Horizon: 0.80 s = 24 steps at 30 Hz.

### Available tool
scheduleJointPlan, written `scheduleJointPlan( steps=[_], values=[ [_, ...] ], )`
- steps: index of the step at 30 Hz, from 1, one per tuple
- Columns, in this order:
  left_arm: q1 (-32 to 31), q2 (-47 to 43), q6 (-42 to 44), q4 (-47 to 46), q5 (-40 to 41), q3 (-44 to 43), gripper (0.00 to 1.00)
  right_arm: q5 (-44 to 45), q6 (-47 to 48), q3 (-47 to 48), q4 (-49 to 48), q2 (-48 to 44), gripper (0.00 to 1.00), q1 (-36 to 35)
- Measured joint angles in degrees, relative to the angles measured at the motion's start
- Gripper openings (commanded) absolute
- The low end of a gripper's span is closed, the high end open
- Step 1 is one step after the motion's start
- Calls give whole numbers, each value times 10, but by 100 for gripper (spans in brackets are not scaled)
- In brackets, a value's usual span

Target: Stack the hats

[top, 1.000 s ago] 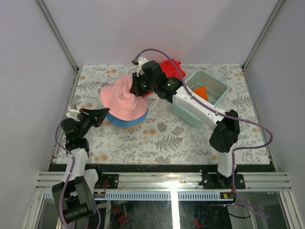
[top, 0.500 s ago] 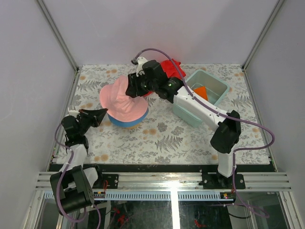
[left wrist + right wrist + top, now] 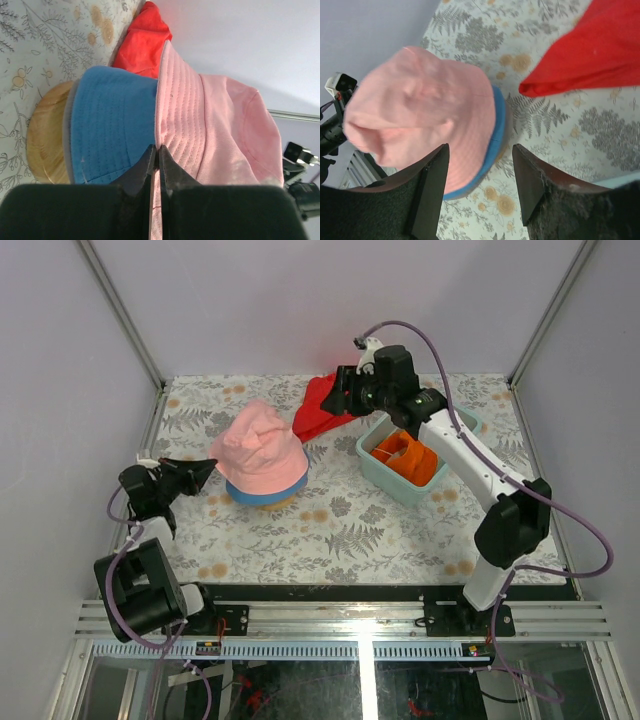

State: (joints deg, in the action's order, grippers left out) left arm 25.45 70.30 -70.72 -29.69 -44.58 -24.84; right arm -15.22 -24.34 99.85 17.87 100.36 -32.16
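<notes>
Hats stand in a pile on the left half of the table [image 3: 340, 530], nearer its far edge than its near one. The pink hat [image 3: 258, 445] is on top with its crown crumpled. Under it is the blue hat [image 3: 268, 492], of which only the brim shows, and both sit on a round wooden stand [image 3: 45, 135]. In the left wrist view a thin grey rim [image 3: 69, 125] runs beneath the blue brim. The orange hat [image 3: 405, 455] lies apart from the pile, inside a teal bin [image 3: 392, 482] toward the table's right edge.

The left gripper [image 3: 203, 473] lies low at the pile's left side, between the pile and the table's left edge. Its jaws are pressed together and point at the brims. The tips end right at the line where blue and pink fabric meet; whether they touch the fabric cannot be told.

The right gripper [image 3: 332, 400] hangs near the far edge, to the right of the pile and apart from it. It is above a red cloth [image 3: 318, 415] that lies between the pile and the bin. Its fingers [image 3: 432, 195] are partly open with nothing between them.
</notes>
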Motion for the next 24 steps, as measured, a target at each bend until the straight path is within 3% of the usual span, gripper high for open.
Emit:
scheduleJointPlan(
  steps=[7,15,24],
  values=[
    [9,61,14,-3,-42,-31,0,-124,-76,-93,-45,7,56,54],
    [10,79,38,-3,-66,-45,0,-271,-277,-213,-240,33,55,56],
    [10,142,63,-1,-101,-65,0,-309,-428,-265,-402,90,55,56]
  ],
)
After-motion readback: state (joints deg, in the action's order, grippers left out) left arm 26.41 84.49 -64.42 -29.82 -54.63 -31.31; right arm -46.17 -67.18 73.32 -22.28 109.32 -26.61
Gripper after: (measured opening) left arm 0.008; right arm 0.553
